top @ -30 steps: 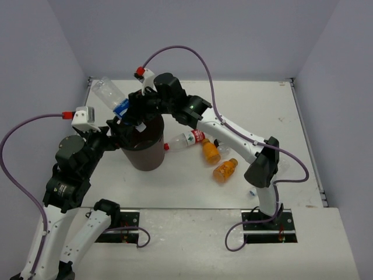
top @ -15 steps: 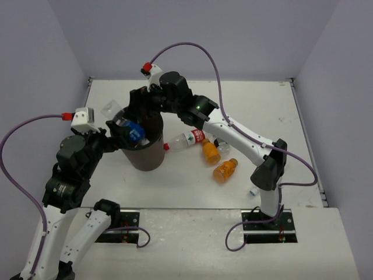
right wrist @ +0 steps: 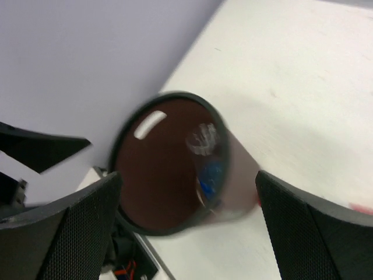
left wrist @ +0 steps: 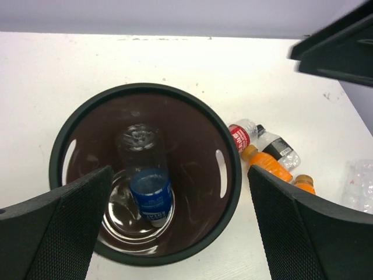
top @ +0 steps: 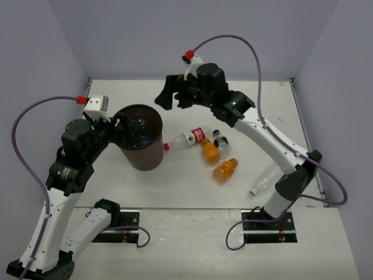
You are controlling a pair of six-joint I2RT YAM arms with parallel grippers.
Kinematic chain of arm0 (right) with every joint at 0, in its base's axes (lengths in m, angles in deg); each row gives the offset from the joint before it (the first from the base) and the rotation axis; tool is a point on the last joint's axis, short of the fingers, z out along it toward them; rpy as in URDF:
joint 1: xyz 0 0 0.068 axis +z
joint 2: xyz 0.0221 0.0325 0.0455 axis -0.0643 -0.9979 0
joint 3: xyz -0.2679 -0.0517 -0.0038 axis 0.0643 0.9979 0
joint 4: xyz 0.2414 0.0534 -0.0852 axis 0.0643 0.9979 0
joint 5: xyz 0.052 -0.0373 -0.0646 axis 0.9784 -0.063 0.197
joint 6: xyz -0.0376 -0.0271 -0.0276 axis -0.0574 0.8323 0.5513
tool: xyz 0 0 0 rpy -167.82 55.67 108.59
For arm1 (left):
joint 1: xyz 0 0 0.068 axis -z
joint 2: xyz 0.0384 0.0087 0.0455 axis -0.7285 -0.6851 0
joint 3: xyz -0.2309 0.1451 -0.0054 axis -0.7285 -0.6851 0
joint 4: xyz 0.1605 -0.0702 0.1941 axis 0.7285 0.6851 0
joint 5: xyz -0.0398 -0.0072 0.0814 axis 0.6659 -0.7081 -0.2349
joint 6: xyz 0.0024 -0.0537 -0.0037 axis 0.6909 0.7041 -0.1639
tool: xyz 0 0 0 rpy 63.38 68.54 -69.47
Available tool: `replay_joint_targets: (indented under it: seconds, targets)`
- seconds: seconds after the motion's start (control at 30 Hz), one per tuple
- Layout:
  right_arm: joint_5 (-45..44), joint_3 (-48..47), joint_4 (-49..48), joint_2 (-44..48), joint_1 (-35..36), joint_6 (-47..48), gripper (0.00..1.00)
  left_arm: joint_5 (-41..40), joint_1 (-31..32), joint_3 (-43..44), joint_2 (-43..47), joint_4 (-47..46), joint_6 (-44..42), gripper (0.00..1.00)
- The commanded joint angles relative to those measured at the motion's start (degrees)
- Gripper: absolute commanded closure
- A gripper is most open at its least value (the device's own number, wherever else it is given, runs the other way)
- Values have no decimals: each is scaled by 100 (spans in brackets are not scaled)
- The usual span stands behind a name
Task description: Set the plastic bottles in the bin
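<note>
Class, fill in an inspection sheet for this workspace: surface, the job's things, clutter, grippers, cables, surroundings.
Surface: white table.
Job's things: brown bin upright, blue-labelled bottle inside; red-labelled bottle, black-capped bottle, far orange bottle, near orange bottle, plain clear bottle lying outside.
Clutter: nothing seen.
Grippers: left gripper open above the bin; right gripper open, empty, beyond it.
Cables: purple cables arching from both wrists.
Surroundings: pale lilac walls on three sides.
</note>
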Motion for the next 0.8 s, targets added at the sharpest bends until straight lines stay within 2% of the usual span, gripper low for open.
replay_joint_targets:
  seconds: [0.0, 0.13, 0.2, 0.33, 0.43, 0.57, 0.77]
  targets:
    - [-214, 1094, 104, 1362, -699, -47, 1, 453, -29, 304, -232, -323, -348, 0]
    - [-1356, 2213, 784, 2166, -780, 473, 1, -194, -29, 19, 18, -297, 37, 0]
    - [-1751, 2943, 889, 2536, -785, 441, 1, -792, -29, -79, 111, -133, 246, 0]
    - [-2014, 4215, 953, 3033, -787, 112, 1, -1567, -29, -165, 169, 434, 560, 0]
    - [-1949, 4708, 1108, 3067, -797, -146, 1, -1931, -29, -297, 333, 774, 743, 0]
    - [-2106, 4854, 1141, 2777, -864, -480, 1, -2190, -29, -281, 467, 954, 771, 0]
    - [-2194, 4597, 1099, 1918, -1528, -829, 1, -2383, -29, -198, 471, 1092, 786, 0]
